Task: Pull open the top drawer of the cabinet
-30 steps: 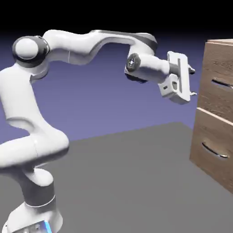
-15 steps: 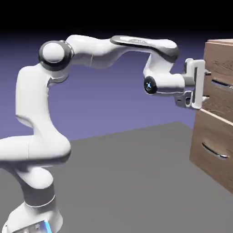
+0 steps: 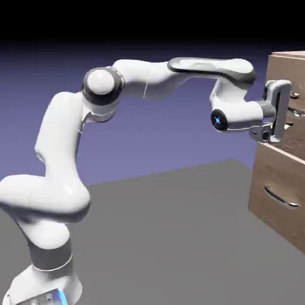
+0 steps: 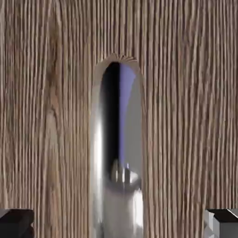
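Note:
The cabinet (image 3: 279,179) stands at the exterior view's right edge, light-brown wood grain. My gripper (image 3: 288,111) is pressed up against the top drawer (image 3: 296,71), one finger above and one below the level of its silver handle, most of which the hand hides. In the hand view the wood front fills the picture. The handle (image 4: 118,153) runs down the middle as a silver arch, between my gripper's (image 4: 120,224) two grey fingertips (image 4: 16,223), which sit far apart in the bottom corners. The jaws stand open around the handle and do not touch it.
The lower drawer (image 3: 274,208) with its own silver handle (image 3: 280,197) sits below my hand. The arm rises from the lower left and bends over high above the grey table (image 3: 179,238) to the cabinet.
The arm has reached to the right, carrying the hand from open air up to the top drawer's front. The fingers now straddle the handle.

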Tool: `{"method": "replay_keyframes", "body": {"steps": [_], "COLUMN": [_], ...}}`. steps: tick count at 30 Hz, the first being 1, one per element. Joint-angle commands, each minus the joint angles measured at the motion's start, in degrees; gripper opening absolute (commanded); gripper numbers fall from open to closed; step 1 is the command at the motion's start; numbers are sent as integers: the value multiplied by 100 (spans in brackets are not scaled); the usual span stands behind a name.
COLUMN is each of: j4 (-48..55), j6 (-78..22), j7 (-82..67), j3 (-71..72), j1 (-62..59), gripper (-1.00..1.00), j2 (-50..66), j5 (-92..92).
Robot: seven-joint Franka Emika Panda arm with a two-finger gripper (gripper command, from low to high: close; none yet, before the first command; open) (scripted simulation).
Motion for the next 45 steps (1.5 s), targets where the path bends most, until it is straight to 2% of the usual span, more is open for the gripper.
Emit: {"method": "replay_keyframes", "body": {"steps": [1,14,21,45], "j4": [-208,-2269,-2404,-4029], "j6": [-47,-403,-144,-269], "j7": [-122,-1290,-2908,-3175], "j3": [-115,-2232,-2586,-7437], "j1": [179,2855,3557,8534], "gripper": [-100,-100,-100,-100], "j2": [119,1213,2396,1856], "j5": [40,332,810,807]}}
